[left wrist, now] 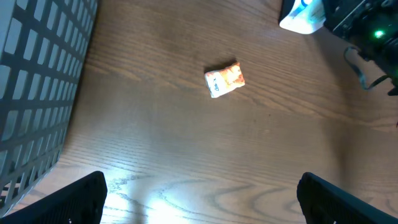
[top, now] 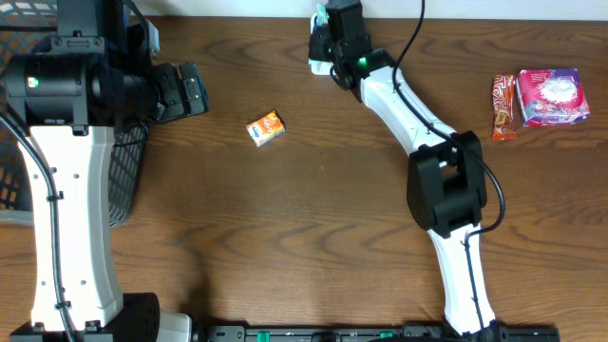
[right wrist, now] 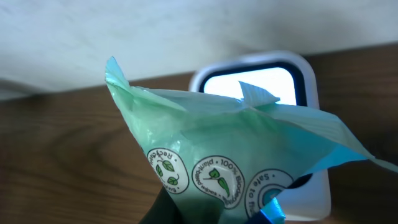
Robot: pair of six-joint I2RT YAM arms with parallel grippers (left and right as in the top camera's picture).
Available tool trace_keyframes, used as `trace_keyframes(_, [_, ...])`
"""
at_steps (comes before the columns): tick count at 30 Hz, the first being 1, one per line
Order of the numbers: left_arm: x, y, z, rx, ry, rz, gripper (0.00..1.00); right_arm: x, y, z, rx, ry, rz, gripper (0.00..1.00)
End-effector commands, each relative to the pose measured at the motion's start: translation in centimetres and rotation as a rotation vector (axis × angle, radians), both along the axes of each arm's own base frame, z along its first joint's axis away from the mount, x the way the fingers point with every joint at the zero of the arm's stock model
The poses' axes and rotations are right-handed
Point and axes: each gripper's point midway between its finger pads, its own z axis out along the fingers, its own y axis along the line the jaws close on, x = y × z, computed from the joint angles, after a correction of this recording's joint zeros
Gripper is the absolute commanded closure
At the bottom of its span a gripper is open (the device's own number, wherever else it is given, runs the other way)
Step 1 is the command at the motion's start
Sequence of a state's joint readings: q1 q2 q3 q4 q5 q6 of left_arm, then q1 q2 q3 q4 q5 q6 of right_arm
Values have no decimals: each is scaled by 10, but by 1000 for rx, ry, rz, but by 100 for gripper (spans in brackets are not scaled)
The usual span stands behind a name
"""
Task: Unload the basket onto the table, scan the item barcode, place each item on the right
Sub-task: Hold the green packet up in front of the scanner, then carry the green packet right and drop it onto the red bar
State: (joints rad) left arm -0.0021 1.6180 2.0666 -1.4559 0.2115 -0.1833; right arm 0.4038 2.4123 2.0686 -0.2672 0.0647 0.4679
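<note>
Holding the green packet point(right wrist: 236, 155) up in front of the scanner point(right wrist: 249, 78) at the far edge of the table point(top: 332, 209), the right claw point(top: 331, 40) is pressed together on the packet's lower part. The pinch itself is mostly hidden behind the film.

The likeliest failure is a missed read. The packet is thin and crumpled, and no barcode shows on the face turned toward the wrist camera. The code may therefore be facing the lit window as it should, or it may be folded into a crease or sit to one side of the window. I cannot tell which. A second risk is slippage, since so light a pinch on slick film could let the packet sag or twist as the arm adjusts.

The left claw point(left wrist: 202, 193) is spread wide and holds nothing, hanging above bare table near the wire basket point(left wrist: 37, 81).

The right wrist view alone shows the packet's printed leaf seals and the glowing scanner window behind it. From overhead the packet is only a sliver of green under the arm. The overhead view alone shows two snack packs point(top: 537, 98) waiting at the right end of the table. A small orange packet point(left wrist: 225, 79) appears overhead and, more clearly, in the left wrist view, lying well apart from the scanner.
</note>
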Motion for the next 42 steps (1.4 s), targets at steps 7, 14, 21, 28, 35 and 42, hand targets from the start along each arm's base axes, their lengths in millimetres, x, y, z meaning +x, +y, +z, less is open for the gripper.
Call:
trace_keyframes(7, [1, -2, -3, -10, 13, -2, 2, 6, -100, 64, -45, -18, -190, 99])
trace_keyframes(14, [1, -2, -3, -10, 13, -2, 2, -24, -221, 57, -420, 140, -214, 99])
trace_keyframes(21, [1, -2, -3, -10, 13, -2, 2, -73, -318, 10, -662, 430, -67, 99])
trace_keyframes(28, [1, -2, -3, -10, 13, -2, 2, -104, -396, -23, -635, 563, -159, 95])
trace_keyframes(35, [1, -2, -4, -10, 14, -2, 2, -116, -425, -48, -568, 584, -234, 20])
trace_keyframes(42, [1, -2, -3, -10, 13, -2, 2, -108, -402, -46, -572, 561, -203, 14])
